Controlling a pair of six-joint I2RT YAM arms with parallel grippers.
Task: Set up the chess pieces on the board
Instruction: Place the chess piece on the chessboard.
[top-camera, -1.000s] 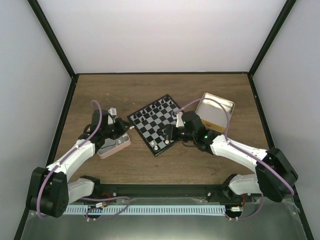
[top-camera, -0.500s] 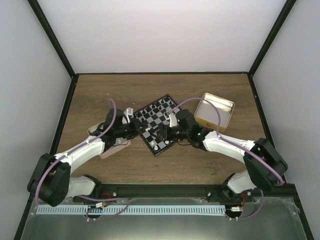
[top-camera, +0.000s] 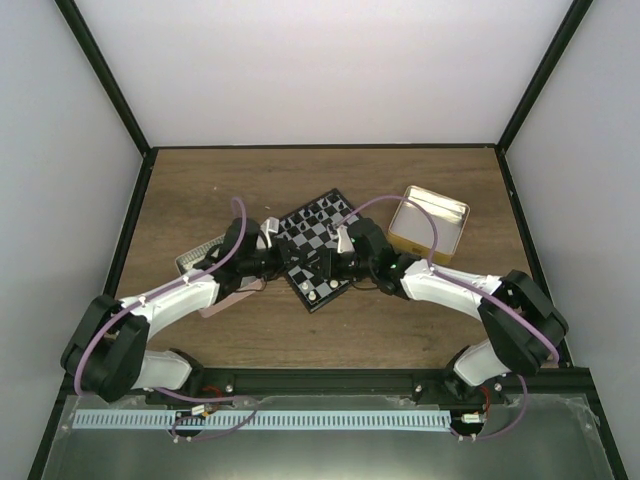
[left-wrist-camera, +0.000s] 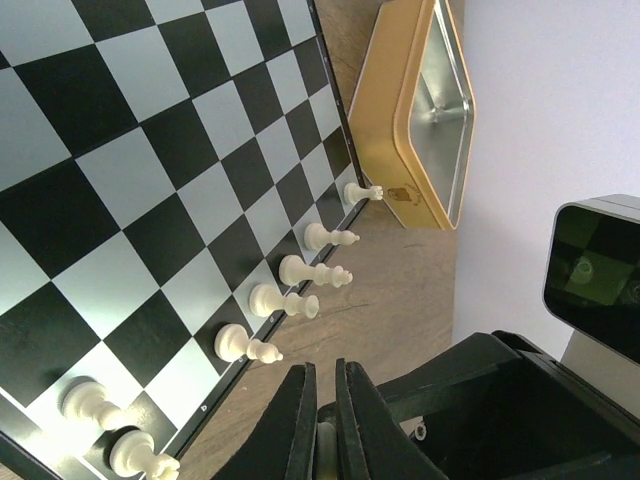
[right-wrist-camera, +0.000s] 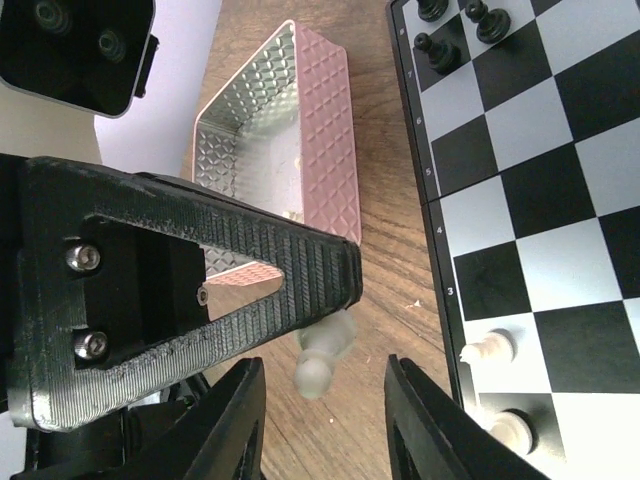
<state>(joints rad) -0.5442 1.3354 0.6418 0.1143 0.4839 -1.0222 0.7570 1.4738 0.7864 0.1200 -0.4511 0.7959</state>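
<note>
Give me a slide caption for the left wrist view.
Left gripper pinches a cream-white piece beside the board, white pieces lined along its edge, gold tin beyond.

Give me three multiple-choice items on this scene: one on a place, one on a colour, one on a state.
1. In the top view, where does the gold tin lie relative to the board? A left of it; B right of it; C on it.
2. The embossed tin in the right wrist view is: A pink; B blue; C green.
3. The jaws of the right gripper stand: A pressed shut; B apart, with a white piece between them; C clamped on a tin.
Key: 1 B, it sits off the board's right corner. 2 A, its patterned wall is pink. 3 B, both fingers stand clear of the piece.
</note>
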